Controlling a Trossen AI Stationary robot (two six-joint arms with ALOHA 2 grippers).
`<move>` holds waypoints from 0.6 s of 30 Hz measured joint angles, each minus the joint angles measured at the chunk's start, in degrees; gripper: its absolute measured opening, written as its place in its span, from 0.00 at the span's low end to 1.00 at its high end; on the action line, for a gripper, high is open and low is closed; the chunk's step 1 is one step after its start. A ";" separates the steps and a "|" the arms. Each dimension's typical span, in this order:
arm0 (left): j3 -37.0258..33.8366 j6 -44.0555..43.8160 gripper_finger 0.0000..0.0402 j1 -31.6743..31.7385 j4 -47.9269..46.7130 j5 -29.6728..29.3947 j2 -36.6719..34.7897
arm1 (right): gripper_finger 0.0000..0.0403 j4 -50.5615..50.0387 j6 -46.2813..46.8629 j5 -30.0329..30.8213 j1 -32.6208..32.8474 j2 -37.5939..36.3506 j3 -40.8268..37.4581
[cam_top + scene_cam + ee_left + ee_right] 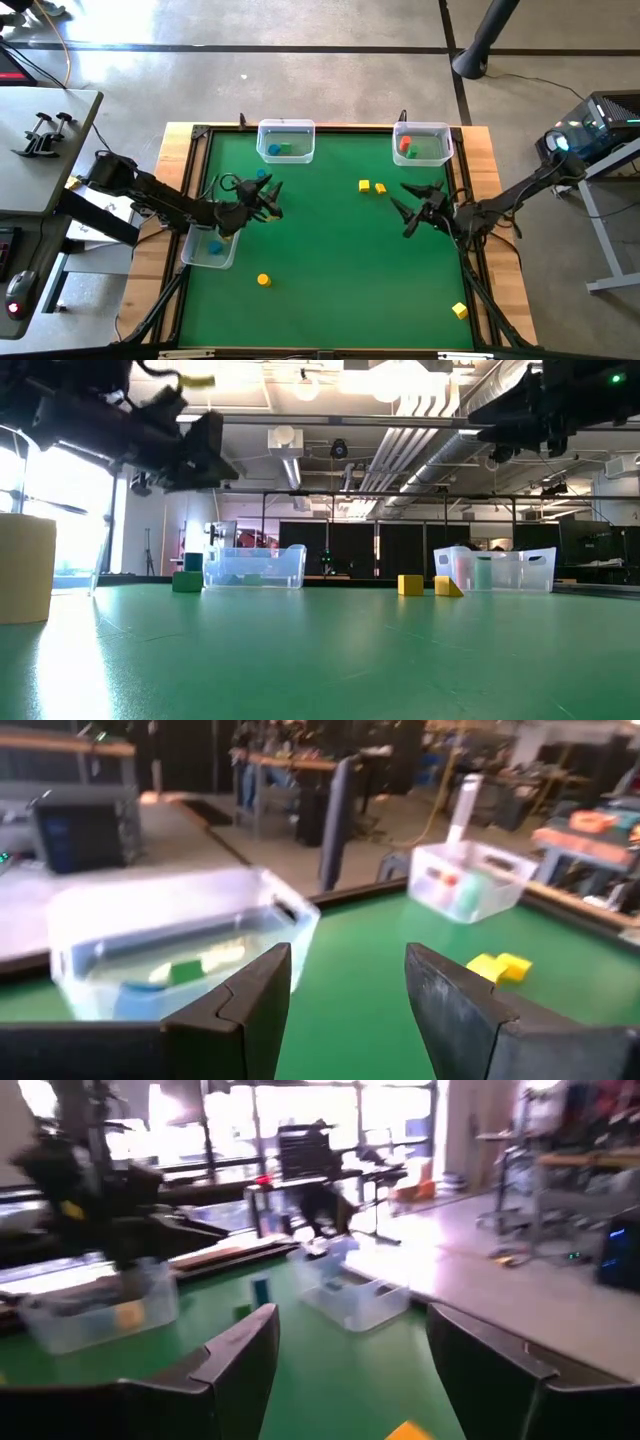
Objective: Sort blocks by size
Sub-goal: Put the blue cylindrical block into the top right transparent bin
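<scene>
Two yellow blocks [372, 186] lie mid-table toward the far edge, also seen as the yellow blocks [500, 966]. An orange-yellow cylinder [263, 280] stands near the front and a yellow cube [459, 311] sits at the front right. A blue block [262, 174] rests by the left arm. Other blocks lie inside three clear bins. My left gripper [274, 200] hovers open at the table's left, pointing right, nothing between its fingers [255, 1010]. My right gripper [405, 208] hovers open at the right, pointing left, also holding nothing [350, 1370].
A clear bin [285, 141] at the far left holds a blue and a green block. Another bin [422, 143] at the far right holds a red and a green one. A third bin [210, 248] with a blue block sits at the left edge under the left arm.
</scene>
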 joint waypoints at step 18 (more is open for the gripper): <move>1.27 -14.34 0.54 18.05 -24.58 16.58 -4.53 | 0.62 -15.02 20.49 -7.78 0.15 3.29 0.00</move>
